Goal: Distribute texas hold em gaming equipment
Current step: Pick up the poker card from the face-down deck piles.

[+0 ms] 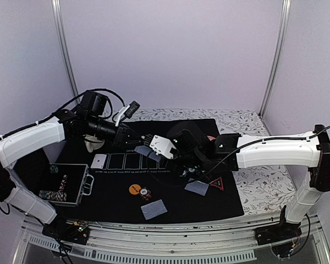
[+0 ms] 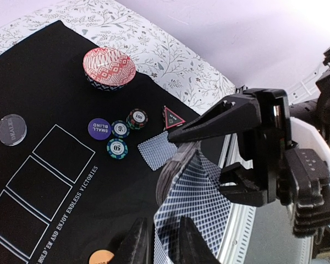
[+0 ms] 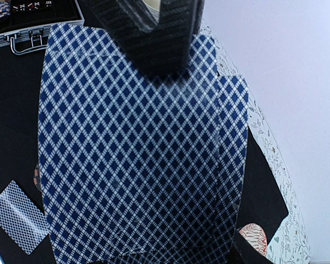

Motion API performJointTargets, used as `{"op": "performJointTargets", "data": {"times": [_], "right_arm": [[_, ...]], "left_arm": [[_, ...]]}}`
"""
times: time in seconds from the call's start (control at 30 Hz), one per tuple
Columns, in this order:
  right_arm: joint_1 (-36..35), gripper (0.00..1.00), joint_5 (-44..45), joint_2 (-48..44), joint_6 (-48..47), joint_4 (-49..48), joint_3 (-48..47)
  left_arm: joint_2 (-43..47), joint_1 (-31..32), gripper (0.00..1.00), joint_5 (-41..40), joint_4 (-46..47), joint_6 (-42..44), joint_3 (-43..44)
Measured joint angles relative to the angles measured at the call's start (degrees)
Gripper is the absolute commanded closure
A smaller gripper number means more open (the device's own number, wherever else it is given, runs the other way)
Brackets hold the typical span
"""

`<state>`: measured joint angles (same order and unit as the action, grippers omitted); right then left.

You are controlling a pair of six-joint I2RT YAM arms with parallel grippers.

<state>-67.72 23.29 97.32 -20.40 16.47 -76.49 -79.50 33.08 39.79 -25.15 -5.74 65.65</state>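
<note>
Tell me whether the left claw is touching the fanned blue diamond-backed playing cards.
Touching. The right wrist view shows the left claw clamped over the top edge of the fanned blue diamond-backed playing cards, with no gap between them.

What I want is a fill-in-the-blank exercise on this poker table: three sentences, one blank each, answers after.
1. The purple disc reads SMALL ____.
2. The striped chip nearest the triangle marker shows the number ____.
3. The metal case holding chips lies on the ____ arm's side.
Missing words: BLIND; 100; left.
</note>
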Motion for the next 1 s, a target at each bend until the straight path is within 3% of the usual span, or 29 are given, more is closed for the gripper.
{"op": "performJointTargets", "data": {"times": [0.13, 0.43, 0.57, 1.0], "right_arm": [[0.0, 0.47, 0.0, 0.0, 0.0, 0.0, 0.0], [0.0, 0.47, 0.0, 0.0, 0.0, 0.0, 0.0], [0.0, 0.47, 0.0, 0.0, 0.0, 0.0, 0.0], [0.0, 0.48, 0.0, 0.0, 0.1, 0.0, 0.0]], "left_arm": [[0.1, 0.0, 0.87, 0.0, -0.7, 0.2, 0.0], [1.2, -0.1, 0.9, 0.0, -2.3, 0.4, 0.0], [1.6, -0.2, 1.0, 0.0, -2.7, 0.5, 0.3], [3.0, -0.2, 1.0, 2.1, -3.1, 1.0, 1.0]]}}
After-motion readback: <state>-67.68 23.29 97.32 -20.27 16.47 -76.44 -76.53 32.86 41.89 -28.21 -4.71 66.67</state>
